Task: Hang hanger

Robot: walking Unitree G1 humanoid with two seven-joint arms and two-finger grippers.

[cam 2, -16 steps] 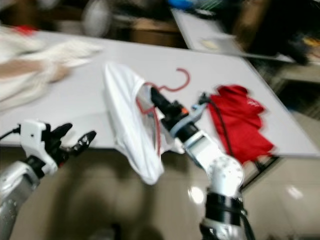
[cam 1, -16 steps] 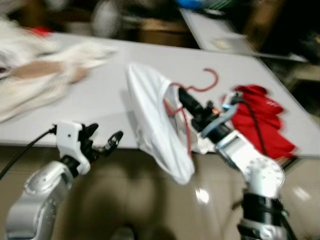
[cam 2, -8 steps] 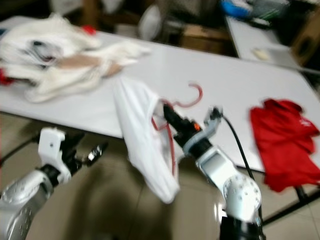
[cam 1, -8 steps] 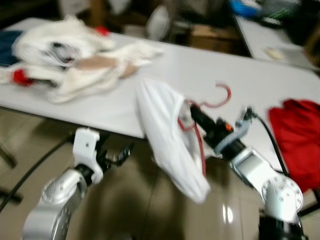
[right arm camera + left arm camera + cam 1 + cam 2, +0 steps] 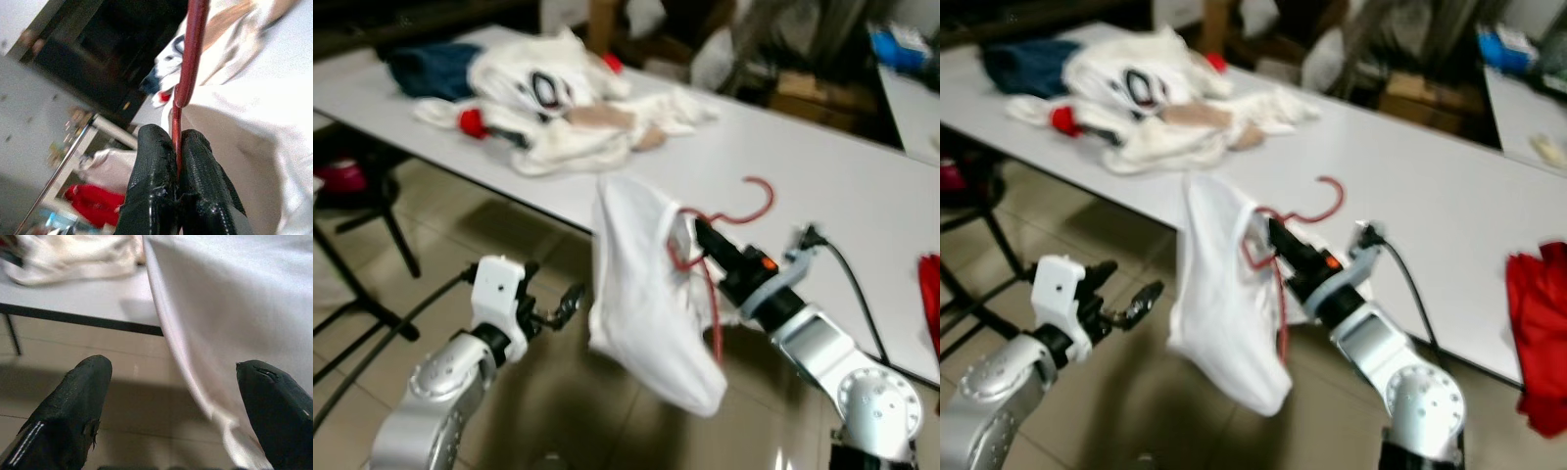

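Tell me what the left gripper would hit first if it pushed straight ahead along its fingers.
Most likely the white garment hanging from the red wire hanger that the right gripper holds; the open left gripper points toward its hanging edge, though depth is unclear.

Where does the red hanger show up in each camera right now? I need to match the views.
Left eye view: red hanger at centre right, hook above the white garment, held by the right hand.
Right eye view: centre, hook at.
Left wrist view: not visible.
Right wrist view: red wire running up from the shut fingers.
Shared landmark: the white garment.
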